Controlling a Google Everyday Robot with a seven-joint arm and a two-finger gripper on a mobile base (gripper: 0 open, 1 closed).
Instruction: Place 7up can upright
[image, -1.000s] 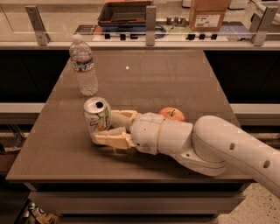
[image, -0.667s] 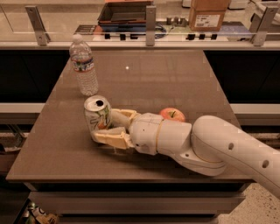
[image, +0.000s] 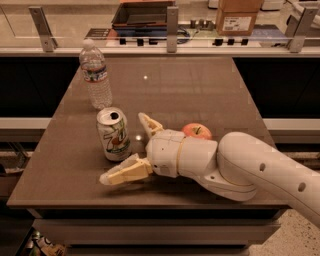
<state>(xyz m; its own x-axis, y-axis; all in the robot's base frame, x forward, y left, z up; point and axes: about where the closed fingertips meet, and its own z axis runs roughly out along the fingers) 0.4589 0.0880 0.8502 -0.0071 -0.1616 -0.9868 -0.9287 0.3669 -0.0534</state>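
The 7up can (image: 113, 134) stands upright on the brown table (image: 200, 90), left of centre, with its silver top and pull-tab showing. My gripper (image: 123, 148) is just to the right of the can, low over the table, with the jaws spread wide. One cream finger (image: 125, 172) lies in front of the can and the other (image: 149, 125) points up behind its right side. Neither finger appears to touch the can. The white arm (image: 240, 165) comes in from the lower right.
A clear plastic water bottle (image: 96, 75) stands behind the can at the left. A red apple (image: 196, 131) lies behind my wrist. The table's front edge (image: 150, 205) is close below the gripper. A rail, a cardboard box (image: 238, 16) and a tray are beyond the back edge.
The jaws have opened wider and let go of the can. The front finger has swung away toward the table's front edge. The can has stayed upright in the same place.
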